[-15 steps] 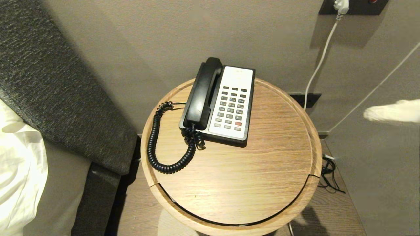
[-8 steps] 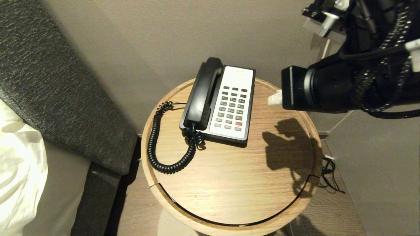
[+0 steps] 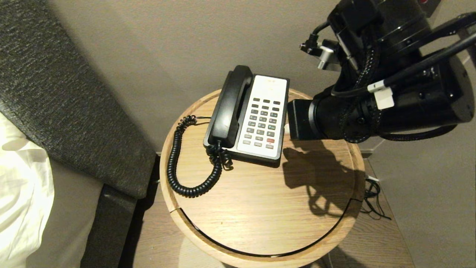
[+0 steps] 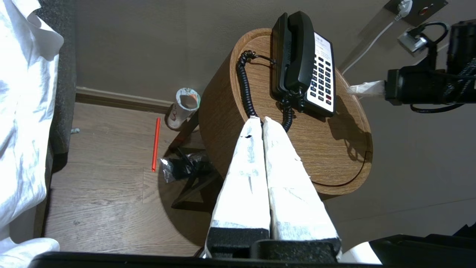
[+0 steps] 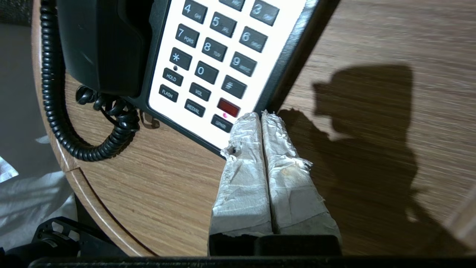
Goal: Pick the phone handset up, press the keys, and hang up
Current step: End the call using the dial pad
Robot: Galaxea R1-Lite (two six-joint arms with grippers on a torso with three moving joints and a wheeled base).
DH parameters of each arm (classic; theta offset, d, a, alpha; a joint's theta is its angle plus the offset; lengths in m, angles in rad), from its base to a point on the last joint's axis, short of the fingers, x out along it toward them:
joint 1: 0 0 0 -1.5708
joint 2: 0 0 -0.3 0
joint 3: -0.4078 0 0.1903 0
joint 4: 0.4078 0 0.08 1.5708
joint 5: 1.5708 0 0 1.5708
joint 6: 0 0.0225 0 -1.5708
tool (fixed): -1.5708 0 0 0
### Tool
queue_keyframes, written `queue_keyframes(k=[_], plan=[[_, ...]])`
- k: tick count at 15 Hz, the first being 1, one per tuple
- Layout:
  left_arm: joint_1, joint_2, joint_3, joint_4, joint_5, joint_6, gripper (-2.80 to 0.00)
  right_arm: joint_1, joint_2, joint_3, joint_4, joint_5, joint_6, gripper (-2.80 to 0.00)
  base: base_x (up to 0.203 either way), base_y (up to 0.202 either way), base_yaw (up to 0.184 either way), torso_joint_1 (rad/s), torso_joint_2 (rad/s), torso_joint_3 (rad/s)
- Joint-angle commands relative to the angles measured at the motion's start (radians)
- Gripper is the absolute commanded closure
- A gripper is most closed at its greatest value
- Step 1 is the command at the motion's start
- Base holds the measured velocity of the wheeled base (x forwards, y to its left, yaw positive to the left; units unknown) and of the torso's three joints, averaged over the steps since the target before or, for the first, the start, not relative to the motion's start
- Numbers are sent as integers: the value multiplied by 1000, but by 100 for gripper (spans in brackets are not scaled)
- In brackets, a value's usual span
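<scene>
The glossy black phone handset (image 3: 230,108) lies in its cradle on the left of the phone base, and its coiled cord (image 3: 178,167) loops over the round wooden table (image 3: 260,208). The keys (image 3: 262,123) fill the white faceplate beside it, with one red button low on the right. My right gripper (image 5: 260,114) is shut and empty. Its taped fingertips hover at the faceplate's lower right corner, just beside the red key (image 5: 228,107). In the left wrist view my left gripper (image 4: 261,119) is shut and empty, held short of the table's front left.
A grey upholstered headboard (image 3: 55,93) and white bedding (image 3: 18,186) lie to the table's left. On the floor are a paper cup (image 4: 184,108), a red stick (image 4: 155,143) and a black bag (image 4: 182,167). Cables (image 3: 373,197) trail on the floor at the right.
My right arm has swung in from the right edge over the table, up to the phone's right side. The phone and handset have not moved.
</scene>
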Motion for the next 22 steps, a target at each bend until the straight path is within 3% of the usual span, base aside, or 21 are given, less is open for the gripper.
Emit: queue_keyframes(k=[1, 5, 22], plan=[[1, -1, 9, 2, 1, -2, 0, 11, 25, -3, 3, 1, 7, 0, 0, 0, 0, 0, 0, 0], [-1, -4, 17, 2, -1, -5, 0, 37, 24, -2, 10, 42, 10, 0, 0, 0, 0, 0, 0, 0], [0, -16, 29, 4, -1, -16, 0, 34, 77, -6, 0, 32, 7, 0, 0, 0, 0, 0, 0, 0]])
